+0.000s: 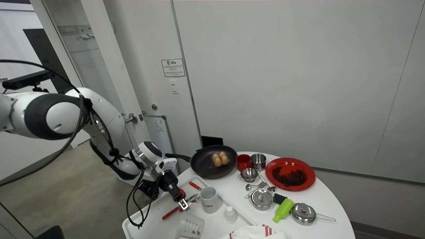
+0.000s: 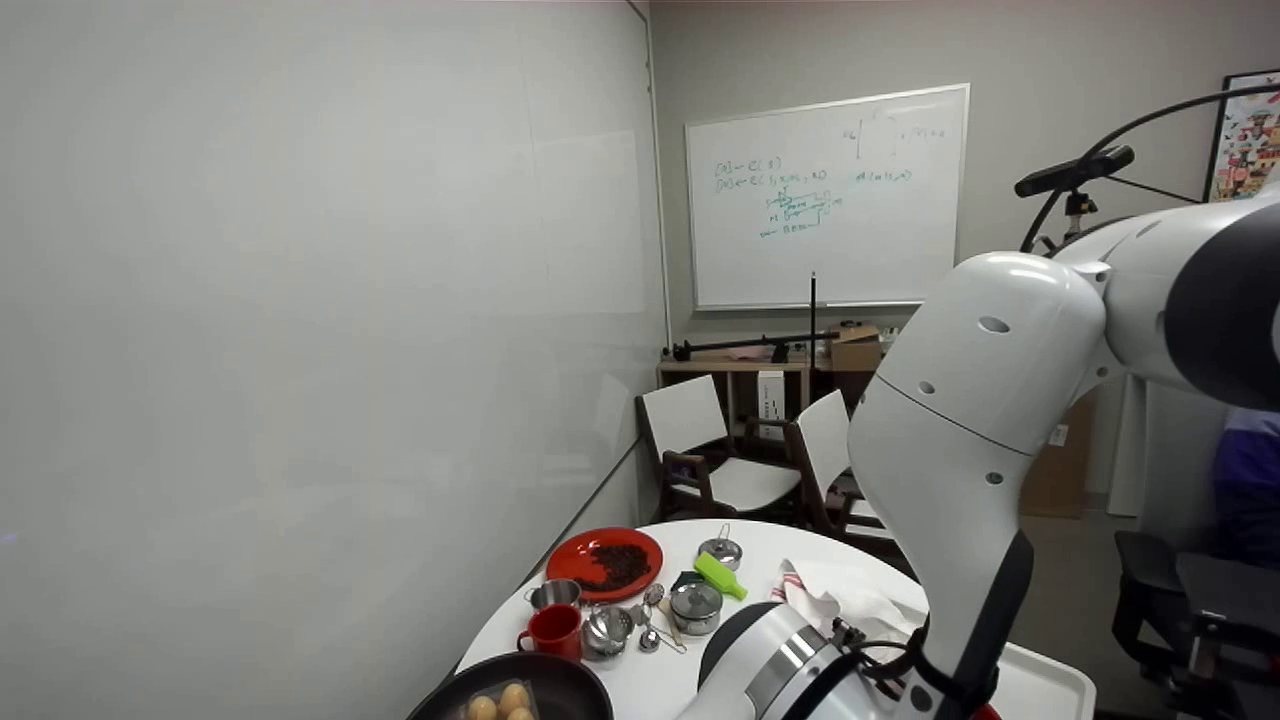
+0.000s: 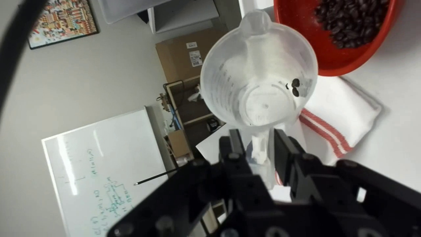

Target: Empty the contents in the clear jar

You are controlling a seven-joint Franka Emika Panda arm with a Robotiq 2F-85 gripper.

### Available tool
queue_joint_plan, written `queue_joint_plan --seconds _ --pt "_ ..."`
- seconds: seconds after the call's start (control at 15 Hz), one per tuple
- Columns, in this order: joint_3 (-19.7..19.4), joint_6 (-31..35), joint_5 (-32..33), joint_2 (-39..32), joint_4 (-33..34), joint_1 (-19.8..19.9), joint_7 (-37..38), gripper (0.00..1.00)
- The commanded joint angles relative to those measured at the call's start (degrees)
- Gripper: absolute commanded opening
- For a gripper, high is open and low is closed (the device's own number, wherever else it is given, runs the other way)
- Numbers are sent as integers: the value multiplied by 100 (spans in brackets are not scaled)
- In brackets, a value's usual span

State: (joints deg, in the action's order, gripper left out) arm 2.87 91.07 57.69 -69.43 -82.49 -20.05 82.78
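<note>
Grey wall (image 3: 98, 82) and whiteboard (image 3: 108, 154) back the wrist view, tipped sideways. Nearer, we log the gripper (image 3: 258, 137), a red bowl (image 3: 306, 36) and, overlapping it in view, the clear jar (image 3: 259, 75), mouth toward the camera. We note slightly parted fingers (image 3: 281, 146) pinching the jar's handle (image 3: 260, 149), and a few dark beans (image 3: 295, 83) inside the jar.

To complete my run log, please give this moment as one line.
task: empty clear jar | gripper closed on jar handle | inside: few dark pieces | red bowl holds dark beans | status: nearly empty
</note>
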Motion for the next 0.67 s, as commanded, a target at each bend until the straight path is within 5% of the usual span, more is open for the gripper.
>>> queue_joint_plan --seconds 0.0,0.6 --pt "134 671 108 465 -629 206 -772 9" --pt "313 2434 -31 1199 -1564 587 -2530 9"
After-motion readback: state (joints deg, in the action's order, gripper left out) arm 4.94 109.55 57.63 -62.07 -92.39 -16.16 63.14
